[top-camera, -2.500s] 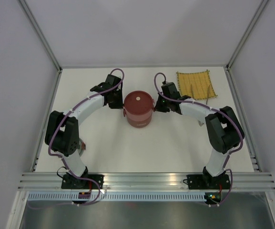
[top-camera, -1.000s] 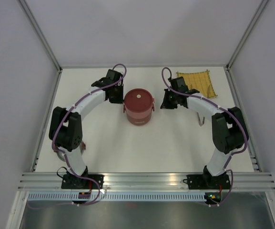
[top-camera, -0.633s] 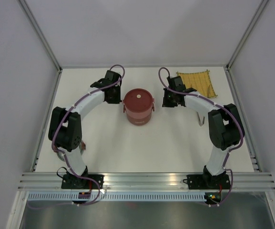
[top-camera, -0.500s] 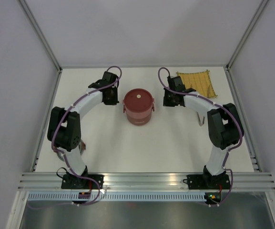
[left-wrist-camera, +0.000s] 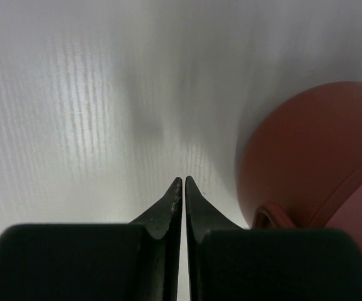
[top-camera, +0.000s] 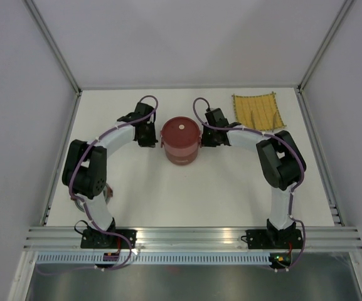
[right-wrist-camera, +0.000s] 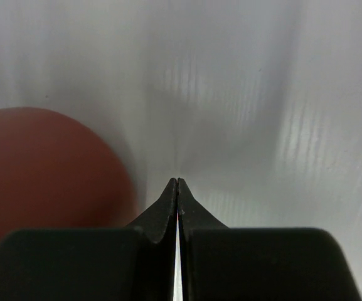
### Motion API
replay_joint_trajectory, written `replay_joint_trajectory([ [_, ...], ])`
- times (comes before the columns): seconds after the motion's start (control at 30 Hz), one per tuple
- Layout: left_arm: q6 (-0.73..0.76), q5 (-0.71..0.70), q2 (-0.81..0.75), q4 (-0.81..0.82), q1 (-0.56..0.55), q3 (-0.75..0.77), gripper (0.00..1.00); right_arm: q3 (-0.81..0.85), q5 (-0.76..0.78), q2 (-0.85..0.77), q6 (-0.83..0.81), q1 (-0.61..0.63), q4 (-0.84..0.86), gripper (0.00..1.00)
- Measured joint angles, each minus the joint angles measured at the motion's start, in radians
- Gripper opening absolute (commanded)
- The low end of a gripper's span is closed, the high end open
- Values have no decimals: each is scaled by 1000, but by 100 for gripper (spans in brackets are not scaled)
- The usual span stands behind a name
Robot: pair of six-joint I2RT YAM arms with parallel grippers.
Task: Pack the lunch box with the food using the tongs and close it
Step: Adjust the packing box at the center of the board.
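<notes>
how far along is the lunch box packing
Nearly done, apparently: the lunch box stands stacked with its lid on, and no loose food is visible. In hand: nothing. The left gripper and right gripper are shut and empty, one on each side of the box. Left: probably only pressing the side clips shut and pulling the arms back. What is inside is hidden.

I see the lunch box (top-camera: pixel 181 143) mid-way across the table (top-camera: pixel 168 194), with the left gripper (top-camera: pixel 149 138) just beside it on the left and the right gripper (top-camera: pixel 205 139) on the right. The mat (top-camera: pixel 258 111) lies behind at far right.
</notes>
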Motion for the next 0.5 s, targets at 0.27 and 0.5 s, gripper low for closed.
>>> replay_joint_trajectory([
  [0.27, -34, 84, 25, 55, 0, -5, 7, 23, -32, 40, 24, 19, -1, 0],
  [0.5, -32, 103, 72, 45, 10, 0, 7, 82, -43, 72, 42, 15, -42, 1],
])
